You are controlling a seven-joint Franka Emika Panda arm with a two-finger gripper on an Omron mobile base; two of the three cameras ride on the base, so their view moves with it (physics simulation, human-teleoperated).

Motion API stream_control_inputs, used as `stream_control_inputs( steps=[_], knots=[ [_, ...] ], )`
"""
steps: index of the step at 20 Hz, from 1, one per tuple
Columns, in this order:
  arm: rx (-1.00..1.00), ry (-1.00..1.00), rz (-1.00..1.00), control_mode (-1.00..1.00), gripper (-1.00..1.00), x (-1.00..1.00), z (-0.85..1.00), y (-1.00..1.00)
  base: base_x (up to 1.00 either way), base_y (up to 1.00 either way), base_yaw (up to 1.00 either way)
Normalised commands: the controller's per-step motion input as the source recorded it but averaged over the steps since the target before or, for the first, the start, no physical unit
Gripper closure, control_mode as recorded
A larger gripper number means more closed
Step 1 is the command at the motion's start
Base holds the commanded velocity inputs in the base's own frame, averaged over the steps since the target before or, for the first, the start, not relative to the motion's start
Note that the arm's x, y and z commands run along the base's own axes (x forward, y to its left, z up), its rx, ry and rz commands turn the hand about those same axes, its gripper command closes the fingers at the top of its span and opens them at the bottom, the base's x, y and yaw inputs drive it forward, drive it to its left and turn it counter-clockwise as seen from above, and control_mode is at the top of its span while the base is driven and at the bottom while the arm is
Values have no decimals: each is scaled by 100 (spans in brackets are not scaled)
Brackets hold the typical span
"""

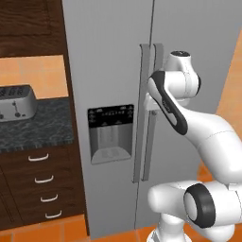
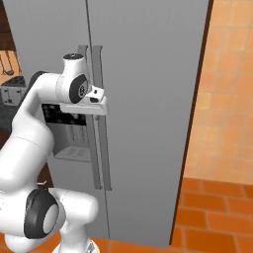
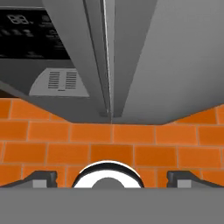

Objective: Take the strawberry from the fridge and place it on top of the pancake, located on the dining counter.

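Note:
The fridge (image 1: 113, 71) is a tall grey side-by-side unit with both doors shut. Its two long vertical handles (image 1: 144, 118) meet at the centre seam, and a black dispenser panel (image 1: 110, 132) sits on the left door. My hand (image 2: 97, 101) hovers right in front of the handles (image 2: 101, 148) at mid height. In the hand view my gripper (image 3: 111, 178) is open with nothing between its fingertips (image 3: 43, 177), and it looks down along the door seam (image 3: 107, 57) to the floor. The strawberry, the pancake and the dining counter are out of view.
Left of the fridge a dark-topped wooden cabinet (image 1: 42, 125) carries a silver toaster (image 1: 16, 103) above several drawers (image 1: 42, 189). Orange tiled floor (image 3: 109, 144) runs under the fridge. An orange wall (image 2: 225, 99) stands to the fridge's right.

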Motion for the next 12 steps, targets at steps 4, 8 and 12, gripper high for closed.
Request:
stream_control_inputs(
  steps=[4, 8, 12],
  knots=[
    [0, 0, 0, 100, -100, 0, 0, 0, -51, -8, -5],
    [0, 0, 0, 100, -100, 0, 0, 0, -46, 0, -1],
    [0, 0, 0, 100, -100, 0, 0, 0, -9, 0, 1]
  ],
)
